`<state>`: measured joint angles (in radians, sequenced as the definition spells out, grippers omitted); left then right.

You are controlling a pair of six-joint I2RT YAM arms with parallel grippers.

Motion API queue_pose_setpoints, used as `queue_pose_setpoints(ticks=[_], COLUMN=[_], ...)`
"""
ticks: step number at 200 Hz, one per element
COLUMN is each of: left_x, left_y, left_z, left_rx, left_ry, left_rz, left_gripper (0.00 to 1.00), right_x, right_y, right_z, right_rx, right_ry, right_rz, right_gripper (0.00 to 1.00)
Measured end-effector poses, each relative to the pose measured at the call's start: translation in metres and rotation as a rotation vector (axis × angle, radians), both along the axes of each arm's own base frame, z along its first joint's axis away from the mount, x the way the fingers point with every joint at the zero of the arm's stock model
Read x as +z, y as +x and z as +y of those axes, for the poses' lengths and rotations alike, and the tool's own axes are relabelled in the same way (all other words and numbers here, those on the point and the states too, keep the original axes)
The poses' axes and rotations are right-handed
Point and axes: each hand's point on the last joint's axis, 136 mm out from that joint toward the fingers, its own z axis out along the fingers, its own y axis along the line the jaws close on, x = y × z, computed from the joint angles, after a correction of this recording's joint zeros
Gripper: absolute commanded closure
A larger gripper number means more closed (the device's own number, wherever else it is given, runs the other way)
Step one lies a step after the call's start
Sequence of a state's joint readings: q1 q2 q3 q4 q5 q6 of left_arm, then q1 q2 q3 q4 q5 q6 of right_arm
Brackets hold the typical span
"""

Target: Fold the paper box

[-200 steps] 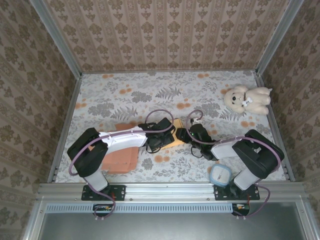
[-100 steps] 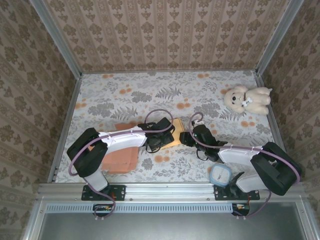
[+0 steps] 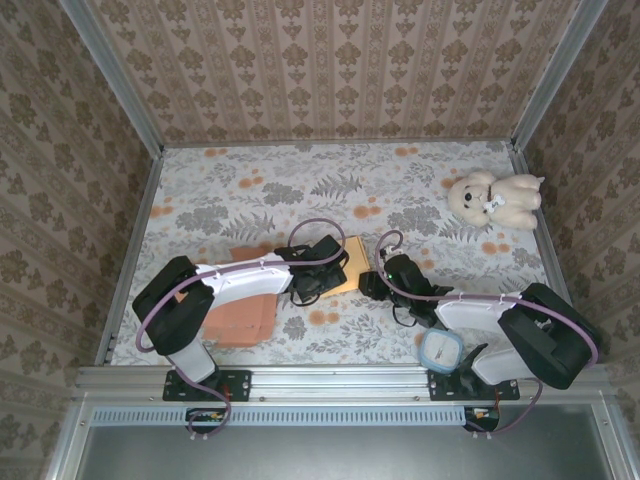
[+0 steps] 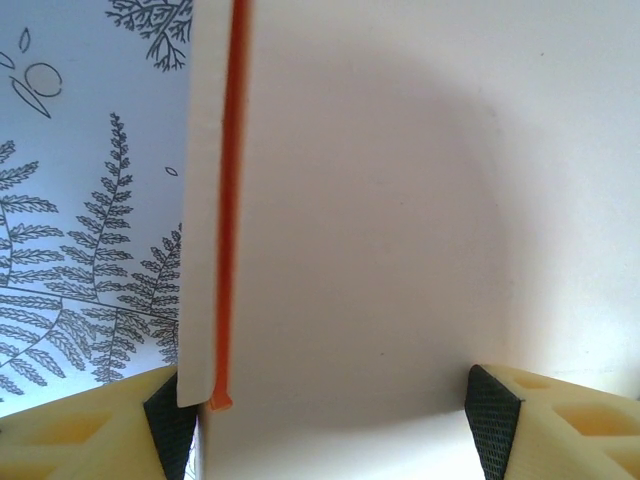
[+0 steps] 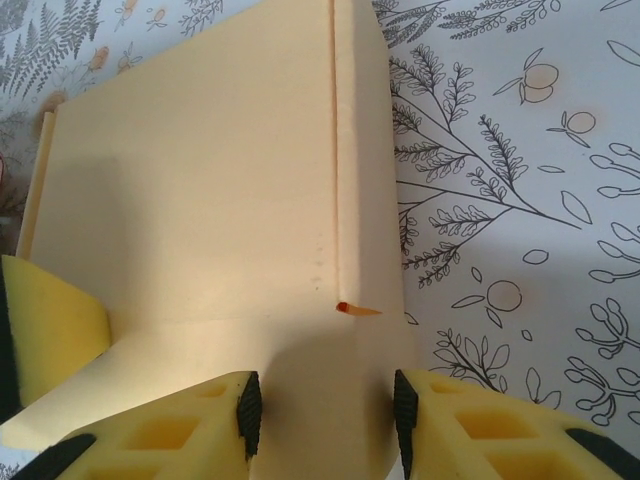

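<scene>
Cream card box (image 3: pixel 345 262) sits half folded between both hands. Left hand (image 4: pixel 330 420) spans its panel; right hand (image 5: pixel 325 415) straddles a flap. Closing remains.

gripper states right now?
Left gripper: open wide, straddling the paper box, grip unclear.
Right gripper: closing on a box flap; hold not confirmed.

Your paper box (image 3: pixel 347 268) lies near the middle of the bench, well short of the teddy bear (image 3: pixel 494 198) at the far right corner and just right of the orange-pink pad (image 3: pixel 245 308). It is cream card with a thin orange edge showing along one seam (image 4: pixel 228 200). It is still mostly flat, one narrow flap (image 5: pixel 360 150) creased along a straight fold beside the broad panel (image 5: pixel 190 210).
</scene>
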<state>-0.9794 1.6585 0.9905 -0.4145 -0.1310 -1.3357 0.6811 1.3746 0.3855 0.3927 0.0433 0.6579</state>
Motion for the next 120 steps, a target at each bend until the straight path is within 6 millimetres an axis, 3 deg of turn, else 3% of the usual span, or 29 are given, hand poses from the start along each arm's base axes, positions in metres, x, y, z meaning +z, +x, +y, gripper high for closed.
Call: queue_pose_setpoints(ticks=[120], left_x=[-0.0002], left_y=[0.0012], left_z=[0.0045], left_rx=[0.009], left_ry=[0.012], left_rz=[0.0], left_gripper=[0.27], right_x=[0.0003], right_y=[-0.0039], right_z=[0.0051], right_rx=[0.025], right_ry=[0.019], right_rz=[0.013], right_gripper=[0.66])
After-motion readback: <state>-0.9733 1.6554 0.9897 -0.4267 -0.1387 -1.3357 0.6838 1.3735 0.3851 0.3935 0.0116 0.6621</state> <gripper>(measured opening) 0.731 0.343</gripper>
